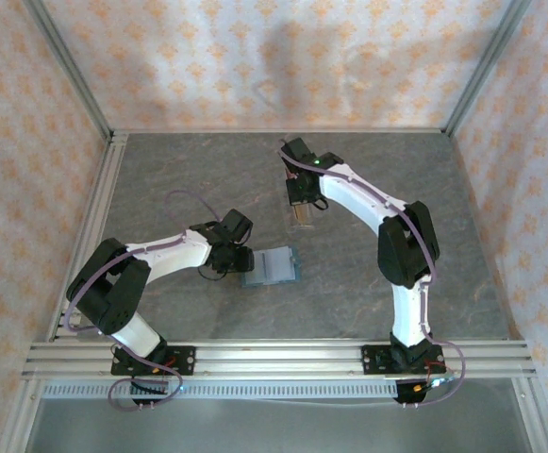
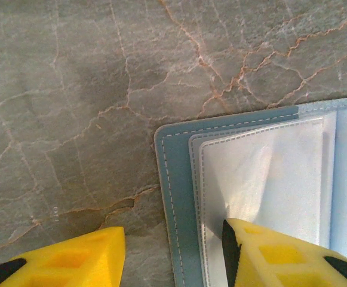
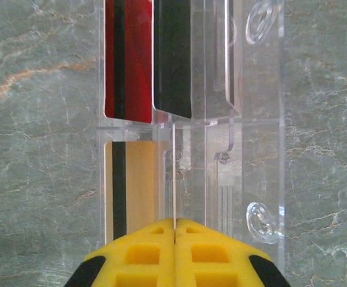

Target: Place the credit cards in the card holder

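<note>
Right wrist: tool (image 3: 174, 223) closed on card (image 3: 174, 173)

Open tabletop (image 1: 160, 175) at left, clear rack (image 3: 254, 119) and card holder (image 1: 279, 265) mid-table

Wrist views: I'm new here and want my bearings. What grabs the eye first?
Mid-table, the right gripper, over the clear rack, is pinched shut on a thin card seen edge-on. Closer in, the open left gripper straddles the edge of the opened teal card holder.

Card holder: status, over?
Left gripper open astride open card holder edge. Right gripper shut at clear rack, cards inside. No obstruction seen.
</note>
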### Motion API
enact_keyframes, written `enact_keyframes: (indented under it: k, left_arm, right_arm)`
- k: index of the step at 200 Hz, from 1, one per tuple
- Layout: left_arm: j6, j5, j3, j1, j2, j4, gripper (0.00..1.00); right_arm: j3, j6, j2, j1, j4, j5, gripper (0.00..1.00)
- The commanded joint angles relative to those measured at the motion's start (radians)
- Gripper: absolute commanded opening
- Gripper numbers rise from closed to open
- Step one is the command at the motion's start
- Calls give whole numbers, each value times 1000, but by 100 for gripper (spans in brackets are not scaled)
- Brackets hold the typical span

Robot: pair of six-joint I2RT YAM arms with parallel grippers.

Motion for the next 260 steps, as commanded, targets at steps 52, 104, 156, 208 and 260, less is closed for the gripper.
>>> enact_keyframes:
  k: [52, 104, 156, 208, 260]
  left_arm:
    - [15, -7, -19, -7, -18, 13, 47]
    - [15, -6, -22, -7, -25, 14, 44]
    - [14, -8, -24, -6, -27, 14, 39]
    - [15, 7, -24, -6, -11, 20, 34]
    - [10, 13, -28, -6, -9, 23, 33]
  right_arm:
    - [-5, -2, -181, 95, -26, 151, 0]
    - [-337, 86, -411, 221, 249, 53, 0]
    - [-659, 139, -511, 291, 626, -193, 0]
    - [-968, 282, -534, 291, 1054, -310, 0]
    - [-1156, 433, -458, 291, 1377, -275, 0]
